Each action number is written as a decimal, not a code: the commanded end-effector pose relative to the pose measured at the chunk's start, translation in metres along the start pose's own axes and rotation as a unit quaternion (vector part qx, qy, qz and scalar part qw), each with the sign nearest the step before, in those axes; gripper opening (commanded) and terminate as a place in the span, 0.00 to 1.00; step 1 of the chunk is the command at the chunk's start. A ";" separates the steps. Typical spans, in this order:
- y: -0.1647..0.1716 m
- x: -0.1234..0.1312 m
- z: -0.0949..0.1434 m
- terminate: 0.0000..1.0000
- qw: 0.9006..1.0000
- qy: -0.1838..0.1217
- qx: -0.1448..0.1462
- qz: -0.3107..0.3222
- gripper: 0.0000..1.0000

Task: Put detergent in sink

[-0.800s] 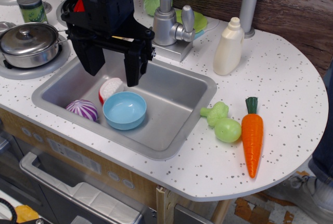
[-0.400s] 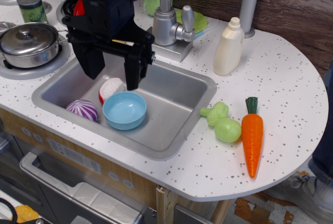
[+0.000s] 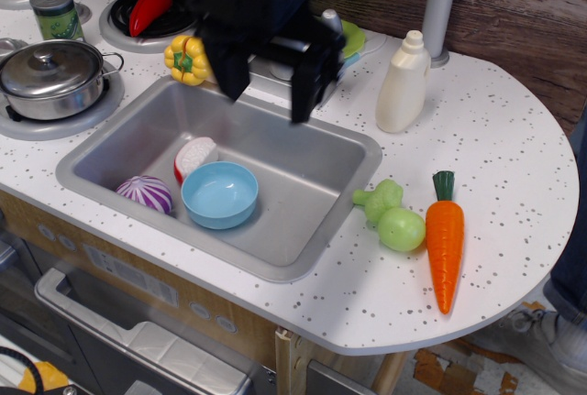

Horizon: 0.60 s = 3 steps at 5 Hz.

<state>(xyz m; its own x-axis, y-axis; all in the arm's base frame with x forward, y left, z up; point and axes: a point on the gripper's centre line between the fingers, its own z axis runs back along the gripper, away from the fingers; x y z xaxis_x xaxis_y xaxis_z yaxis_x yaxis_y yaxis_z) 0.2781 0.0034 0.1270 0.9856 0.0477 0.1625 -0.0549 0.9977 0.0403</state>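
The detergent (image 3: pixel 404 84), a cream-white bottle with a small round cap, stands upright on the speckled counter to the right of the sink, near a grey pole. The sink (image 3: pixel 303 170) is a brushed-steel basin holding a blue bowl (image 3: pixel 219 194), a purple onion (image 3: pixel 145 193) and a red-and-white toy (image 3: pixel 195 156). My gripper (image 3: pixel 267 97) is black, open and empty. It hangs over the sink's back edge, left of the detergent and apart from it. It hides most of the faucet.
A lidded steel pot (image 3: pixel 50 77) sits on the stove at left, with a green-labelled can (image 3: pixel 56 14) behind it. A yellow pepper (image 3: pixel 187 60) and a red pepper (image 3: pixel 149 8) lie behind the sink. A green pear-like toy (image 3: pixel 392 217) and a carrot (image 3: pixel 445 239) lie right of the sink.
My gripper has moved right and back, from over the sink's left part to its back edge, nearer the detergent. The yellow and red peppers have come into view.
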 end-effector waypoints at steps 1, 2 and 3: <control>-0.028 0.063 0.022 0.00 0.997 -0.072 0.003 -0.032 1.00; -0.036 0.093 0.013 0.00 0.993 -0.089 0.016 -0.071 1.00; -0.042 0.125 0.002 0.00 0.989 -0.090 0.002 -0.113 1.00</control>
<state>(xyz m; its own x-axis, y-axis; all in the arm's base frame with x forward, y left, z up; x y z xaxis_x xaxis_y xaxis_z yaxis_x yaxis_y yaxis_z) 0.4088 -0.0344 0.1196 0.9384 -0.2053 0.2779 0.1882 0.9783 0.0872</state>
